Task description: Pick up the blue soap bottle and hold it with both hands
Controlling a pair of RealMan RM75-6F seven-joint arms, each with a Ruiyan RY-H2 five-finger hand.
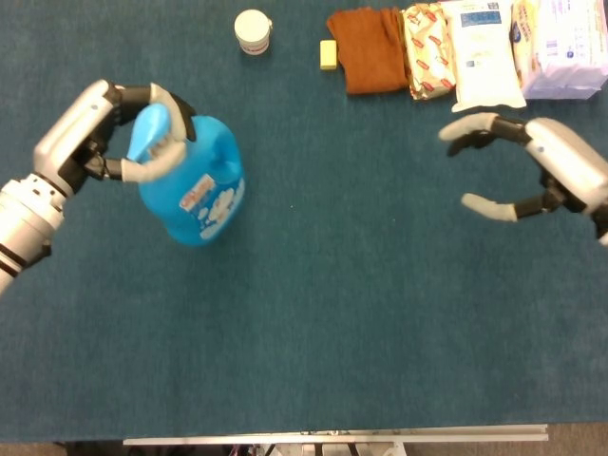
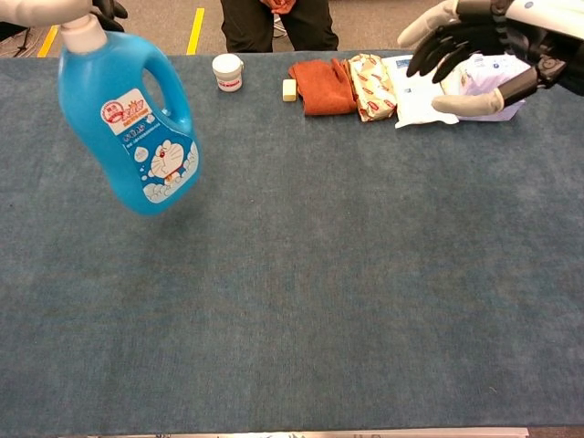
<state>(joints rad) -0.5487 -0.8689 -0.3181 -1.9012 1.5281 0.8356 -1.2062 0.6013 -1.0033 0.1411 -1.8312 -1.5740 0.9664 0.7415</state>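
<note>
1. Blue soap bottle (image 1: 195,182), landmark for everything below: lifted clear of the table (image 1: 342,313), tilted, cap end up and toward the robot's left, base hanging lower; label with a cartoon figure facing the chest view.
2. Left hand (image 1: 123,133): wrapped around the bottle's neck and cap, fingers (image 1: 157,163) curled over the top of it, gripping it and carrying its weight; in the chest view only the edge of this hand (image 2: 55,11) shows above the cap.
3. Right hand (image 1: 532,171): well apart from the bottle, far across the table on the robot's right, fingers spread wide, thumb set away from the others, holding nothing, palm turned toward the bottle.
4. White jar (image 1: 253,30): beyond the bottle at the far edge of the table, upright, not touching it.
5. Yellow bar (image 1: 328,53): further from the bottle than the jar, along the same far edge, lying just beside a folded brown cloth (image 1: 367,49).
6. Patterned packet (image 1: 427,49), white pack (image 1: 483,52) and pale purple pack (image 1: 560,46): continuing that row away from the bottle, side by side past the cloth, close behind the right hand.
7. Dark trousers of a person (image 2: 274,23): past the far edge of the table, beyond the jar, seen in the chest view only.
</note>
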